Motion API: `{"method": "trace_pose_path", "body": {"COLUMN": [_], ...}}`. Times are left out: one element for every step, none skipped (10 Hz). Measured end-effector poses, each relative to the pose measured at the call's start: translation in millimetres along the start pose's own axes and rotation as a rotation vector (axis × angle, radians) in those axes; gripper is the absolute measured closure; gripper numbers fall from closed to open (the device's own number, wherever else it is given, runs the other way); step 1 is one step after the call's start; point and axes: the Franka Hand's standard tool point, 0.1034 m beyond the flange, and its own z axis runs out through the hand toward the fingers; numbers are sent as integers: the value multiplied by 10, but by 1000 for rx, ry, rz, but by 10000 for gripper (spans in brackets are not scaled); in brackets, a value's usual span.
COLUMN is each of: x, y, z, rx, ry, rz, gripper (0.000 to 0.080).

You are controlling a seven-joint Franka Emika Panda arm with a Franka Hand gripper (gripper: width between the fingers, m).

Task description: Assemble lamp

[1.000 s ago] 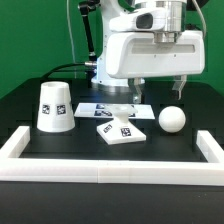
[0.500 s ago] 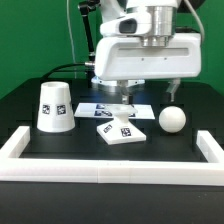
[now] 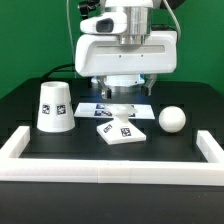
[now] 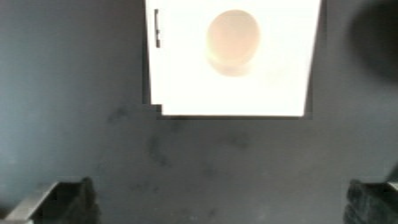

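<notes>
The lamp's flat angular base (image 3: 122, 131) lies on the black table at the middle, tags facing up. The tapered shade (image 3: 54, 106) stands mouth down at the exterior view's left. The round bulb (image 3: 173, 119) rests at the exterior view's right. My gripper (image 3: 125, 92) hangs above the table just behind the base, apart from all three parts. In the wrist view the base (image 4: 231, 55) shows as a white plate with an oval socket. The gripper (image 4: 217, 205) is wide open and empty, with dark table between the fingertips (image 4: 63, 203).
The marker board (image 3: 98, 107) lies flat behind the base. A white raised rail (image 3: 110, 168) borders the table's front and both sides. The white robot pedestal (image 3: 98, 72) stands at the back.
The arm has moved toward the exterior view's left, from above the bulb's side to above the area behind the base. The lamp parts have not moved.
</notes>
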Motion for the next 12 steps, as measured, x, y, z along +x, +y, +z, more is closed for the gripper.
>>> {"method": "trace_pose_path", "body": {"x": [-1, -30, -60, -53, -62, -123, -130, -156, -171, -200, -218, -240], "y": [0, -24, -37, 10, 51, 43, 51, 64, 61, 49, 37, 29], "z": [4, 12, 36, 91, 137, 169, 189, 204, 212, 229, 252, 281], "rx": [0, 11, 30, 39, 25, 27, 24, 25, 25, 27, 25, 25], "ry": [0, -28, -78, -102, -71, -78, -71, -75, -76, -80, -75, -75], "rz": [-1, 0, -3, -7, -14, -12, -17, -15, -14, -14, -15, -15], "gripper": [100, 100, 100, 100, 100, 100, 100, 100, 100, 100, 100, 100]}}
